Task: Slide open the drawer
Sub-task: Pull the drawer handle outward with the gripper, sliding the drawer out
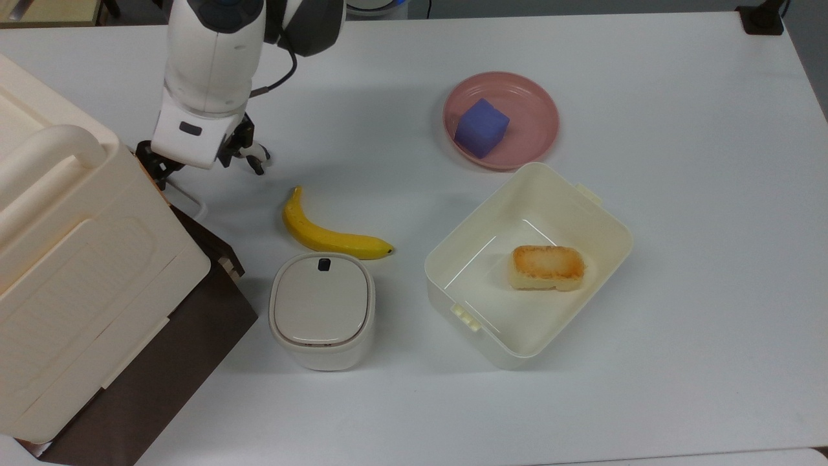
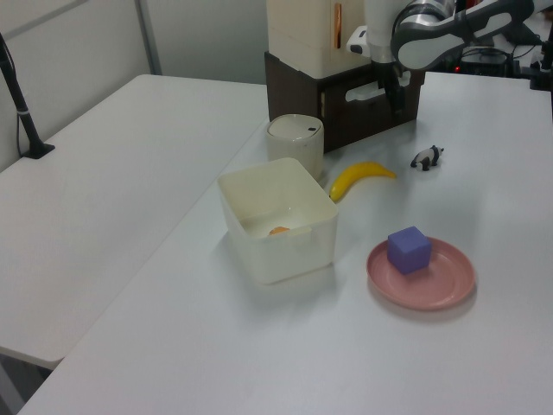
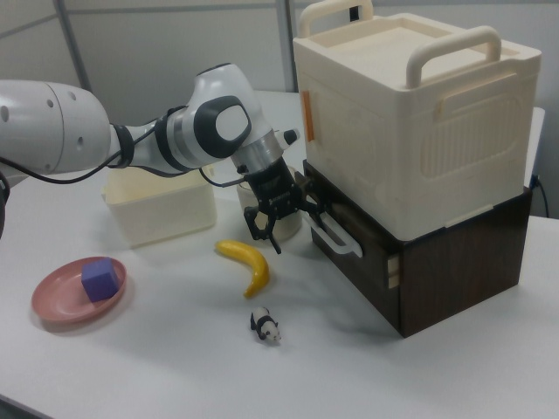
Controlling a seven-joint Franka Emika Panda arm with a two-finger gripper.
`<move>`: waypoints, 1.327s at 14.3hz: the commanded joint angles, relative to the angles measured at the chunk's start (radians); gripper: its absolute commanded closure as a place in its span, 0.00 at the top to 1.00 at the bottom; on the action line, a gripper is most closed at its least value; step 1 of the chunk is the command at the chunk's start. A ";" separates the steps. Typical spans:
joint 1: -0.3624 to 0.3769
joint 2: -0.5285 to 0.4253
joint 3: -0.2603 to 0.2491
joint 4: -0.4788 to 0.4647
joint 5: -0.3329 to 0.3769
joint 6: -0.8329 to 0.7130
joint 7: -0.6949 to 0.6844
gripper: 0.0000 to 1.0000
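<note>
**Gripper at the drawer's white loop**

The drawer (image 3: 367, 240) sits in the dark brown cabinet (image 3: 463, 262) under the large cream box (image 3: 410, 113), at the right view's right and the top view's lower left. Its front stands a little proud of the cabinet face, a strip of lighter wood side (image 1: 226, 264) showing in the top view — partly out, by my reading, with most of the travel left.

The gripper (image 3: 301, 214) is down at the thin white loop handle (image 3: 336, 237), its dark fingers (image 3: 262, 223) wide open towards the far end of the loop. They are not pinched on it; one is merely hooked behind it.

The handle is the only sensible hold — slim, smooth, probably plastic, so it may flex or slip under a skewed pull. The drawer itself looks stiff and light, yet the cream box bears down on the cabinet, which should keep the cabinet from dragging along the counter (image 1: 679, 194). A straight, level pull outward seems wise.

The banana (image 3: 247, 264) and a small panda figure (image 3: 264, 325) lie just in front of the drawer, in its path; the lidded canister (image 1: 321, 310) stands beside it.
</note>
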 commanded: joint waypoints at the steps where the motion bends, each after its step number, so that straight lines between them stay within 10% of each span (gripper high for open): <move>1: 0.011 -0.029 0.040 -0.023 0.000 -0.093 0.036 1.00; 19: 0.003 -0.089 0.130 -0.017 0.015 -0.307 0.036 1.00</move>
